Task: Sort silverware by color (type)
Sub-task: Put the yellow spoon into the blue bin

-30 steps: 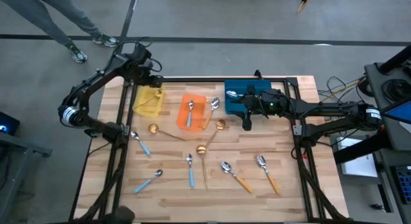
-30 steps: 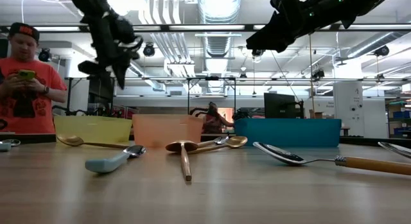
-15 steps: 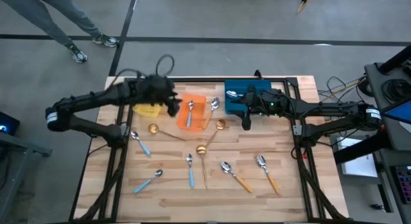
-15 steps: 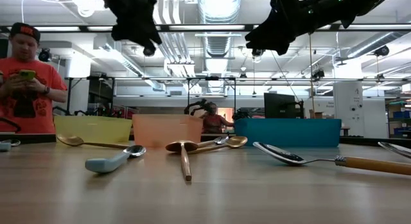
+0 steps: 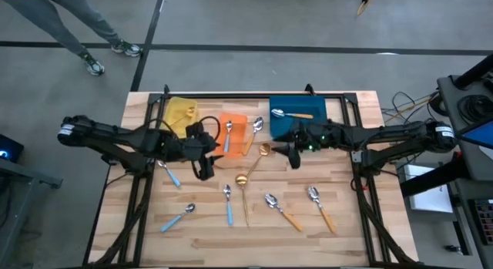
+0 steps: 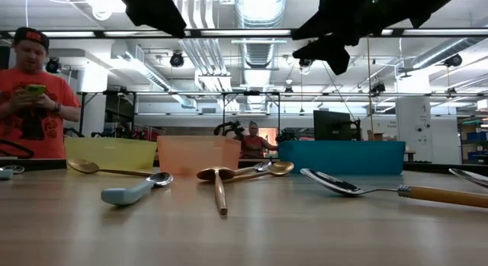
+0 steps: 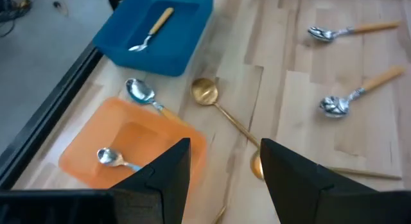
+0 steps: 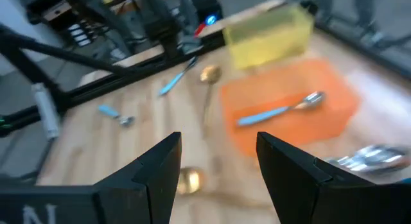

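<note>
Spoons scattered on wooden table [image 5: 347, 223]: one blue-handled spoon [image 5: 228, 138] in orange bin [image 5: 240, 121], one orange-handled spoon [image 5: 290, 113] in blue bin [image 5: 333, 109]. Left gripper [image 5: 203, 170] and right gripper [image 5: 293, 156] both hover above table, fingers spread, empty.

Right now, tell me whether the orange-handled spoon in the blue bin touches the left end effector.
Apart. The high view shows the orange-handled spoon inside the blue bin, with the left end effector beyond the orange bin.

left gripper [image 5: 204, 173] swung inward, right gripper [image 5: 293, 163] shifted
</note>
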